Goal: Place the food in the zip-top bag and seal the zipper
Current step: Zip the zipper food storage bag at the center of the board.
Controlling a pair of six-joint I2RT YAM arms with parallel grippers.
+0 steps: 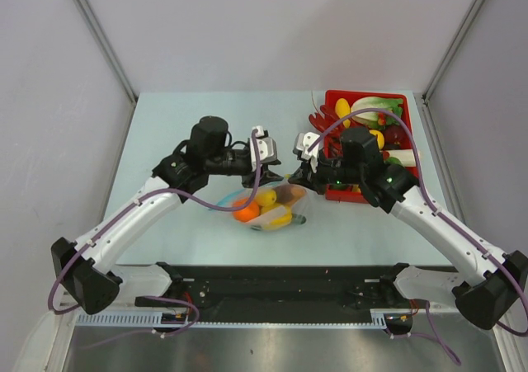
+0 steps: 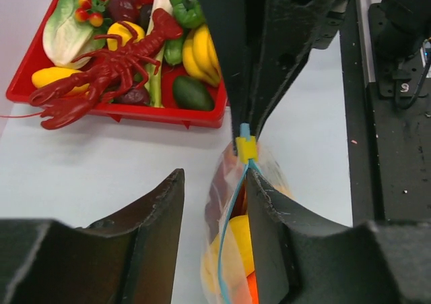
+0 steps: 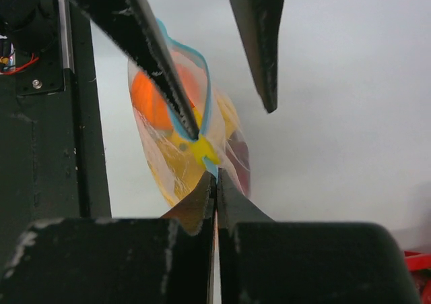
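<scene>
Since I've got two going at once, I'll start with my right gripper. Its jaws are pressed flat together, pinching the very end of the zipper, just past the little yellow slider.

My left gripper is spread. One finger is touching the bag right along that blue strip, the other is off to the side over bare counter, and nothing is clamped between them. Honestly I can't tell if the strip is pressed closed all the way along.

The zip-top bag sits between my two grippers, about mid-counter and a bit toward my bases. Through the clear plastic I can see an orange ball and a yellow toy fruit just beside it, plus something darker I can't make out.

Further out, at the far right beside my right arm, is the red tray. It's piled with a red lobster, lettuce, bananas and other toy food.
</scene>
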